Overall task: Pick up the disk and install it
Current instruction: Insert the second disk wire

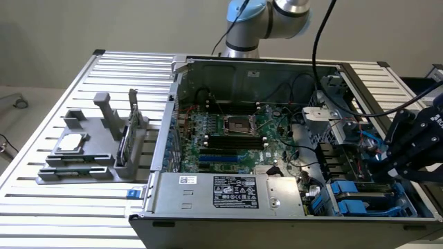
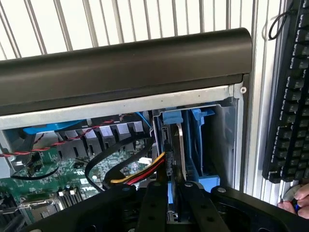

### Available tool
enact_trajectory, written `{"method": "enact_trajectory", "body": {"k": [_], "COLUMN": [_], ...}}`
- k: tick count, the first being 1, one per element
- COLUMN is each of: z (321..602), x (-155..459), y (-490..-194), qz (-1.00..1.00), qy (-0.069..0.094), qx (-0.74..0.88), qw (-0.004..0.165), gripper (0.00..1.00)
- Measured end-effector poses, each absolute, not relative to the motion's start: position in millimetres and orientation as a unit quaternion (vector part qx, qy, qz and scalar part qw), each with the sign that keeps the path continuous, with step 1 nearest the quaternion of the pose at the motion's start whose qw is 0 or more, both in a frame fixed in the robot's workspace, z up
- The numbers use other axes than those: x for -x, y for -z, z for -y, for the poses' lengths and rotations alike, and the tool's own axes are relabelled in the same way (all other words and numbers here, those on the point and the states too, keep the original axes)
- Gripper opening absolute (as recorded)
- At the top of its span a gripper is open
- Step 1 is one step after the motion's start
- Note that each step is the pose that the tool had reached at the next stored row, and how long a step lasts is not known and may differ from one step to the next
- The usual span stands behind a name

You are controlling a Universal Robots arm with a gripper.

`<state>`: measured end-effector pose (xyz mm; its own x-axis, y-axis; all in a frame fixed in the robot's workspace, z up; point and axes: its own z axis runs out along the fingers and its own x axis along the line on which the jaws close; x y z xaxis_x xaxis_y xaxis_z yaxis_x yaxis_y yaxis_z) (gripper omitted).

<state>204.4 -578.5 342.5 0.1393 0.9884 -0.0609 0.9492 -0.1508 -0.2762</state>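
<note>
Our tool pinches the disk on its edge, low in the blue bay at the corner of the computer case.

We hold it with narrow jaws. The disk is thin, flat, shiny metal with a blue plastic rim. If we tilt it, the rim may jam on the hard blue walls. The bendy red and yellow wires lie just beside it and may get squashed. A person's hand is near the bumpy black keyboard.

Plain beige wall, slatted aluminium table, pale floor at the exterior view's left, even light
</note>
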Motion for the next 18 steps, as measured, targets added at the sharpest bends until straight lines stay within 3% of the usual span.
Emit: {"method": "enact_trajectory", "body": {"k": [10,18], "z": [578.5,579.2], "x": [-220.0,-226.5], "y": [-338.6,-331.7], "qz": [0.641,0.639], "qy": [-0.149,-0.161], "qx": [0.744,0.742], "qw": [0.115,0.126], "gripper": [0.16,0.16]}}
